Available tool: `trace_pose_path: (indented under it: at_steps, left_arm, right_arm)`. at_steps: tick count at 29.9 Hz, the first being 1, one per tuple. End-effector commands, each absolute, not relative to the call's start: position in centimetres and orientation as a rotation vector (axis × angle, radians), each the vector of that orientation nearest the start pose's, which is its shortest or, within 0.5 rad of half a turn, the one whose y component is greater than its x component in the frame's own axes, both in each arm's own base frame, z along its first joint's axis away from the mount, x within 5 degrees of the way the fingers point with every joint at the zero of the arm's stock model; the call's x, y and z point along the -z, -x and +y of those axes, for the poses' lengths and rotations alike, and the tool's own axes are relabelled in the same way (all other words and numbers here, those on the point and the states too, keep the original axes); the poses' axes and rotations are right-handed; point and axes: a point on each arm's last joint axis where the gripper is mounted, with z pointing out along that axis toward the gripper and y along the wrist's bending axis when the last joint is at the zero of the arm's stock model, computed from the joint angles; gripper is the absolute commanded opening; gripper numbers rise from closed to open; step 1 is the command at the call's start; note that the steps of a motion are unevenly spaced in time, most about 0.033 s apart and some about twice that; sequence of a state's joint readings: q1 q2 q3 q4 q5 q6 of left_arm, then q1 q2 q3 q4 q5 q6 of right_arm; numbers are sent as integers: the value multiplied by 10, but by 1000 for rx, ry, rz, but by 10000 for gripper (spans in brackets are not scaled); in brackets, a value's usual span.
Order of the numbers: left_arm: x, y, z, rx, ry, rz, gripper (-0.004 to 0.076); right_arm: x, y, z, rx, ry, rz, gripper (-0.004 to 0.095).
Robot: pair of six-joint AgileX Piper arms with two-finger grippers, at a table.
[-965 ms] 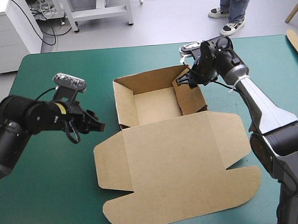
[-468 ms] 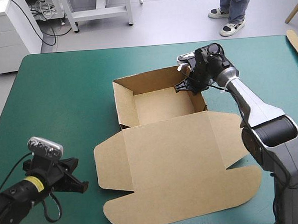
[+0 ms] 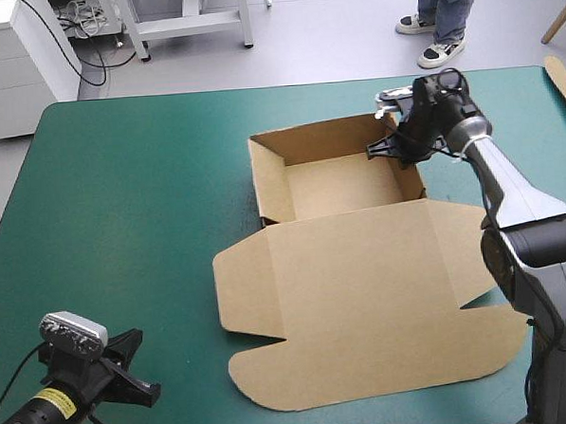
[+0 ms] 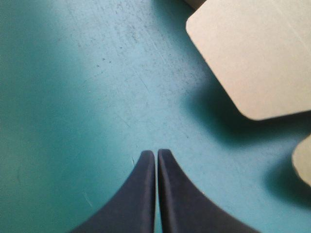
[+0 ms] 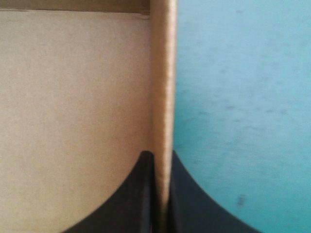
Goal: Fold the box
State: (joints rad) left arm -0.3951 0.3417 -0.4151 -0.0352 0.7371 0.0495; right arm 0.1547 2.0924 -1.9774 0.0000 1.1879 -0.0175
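Right claw (image 5: pixel 159 155) grips a wall of the one box (image 3: pixel 363 293) at two o'clock. Left claw (image 4: pixel 156 153), clenched, hovers at seven o'clock above the tabletop (image 3: pixel 121 201).

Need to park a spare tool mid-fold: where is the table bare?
Widest free patch: the teal-green cover between the box and the table's left edge, down to the left end effector. A narrower strip runs beyond the box's far wall. Crowded: the right side, where the right end effector clamps the wall, and the near middle under the lid.
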Motion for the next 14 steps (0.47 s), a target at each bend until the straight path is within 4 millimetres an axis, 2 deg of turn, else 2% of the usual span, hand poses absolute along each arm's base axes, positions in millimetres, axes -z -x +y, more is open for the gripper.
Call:
trace_pose_path:
  at_steps: [1, 8, 11, 14]
  left_arm:
    - [-279, -64, -30, 272, -437, 2018, -8]
    - [-279, -64, -30, 272, -437, 2018, -8]
    - [-279, -64, -30, 272, -437, 2018, -8]
    - [-279, -64, -30, 272, -437, 2018, -8]
  right_arm:
    - [-316, -449, 14, 50, 114, 2672, -21]
    - [-316, -440, -91, 136, -151, 2677, -21]
    - [-316, -431, -126, 162, -256, 2672, -21]
    - [-316, -423, -152, 181, -337, 2666, -21]
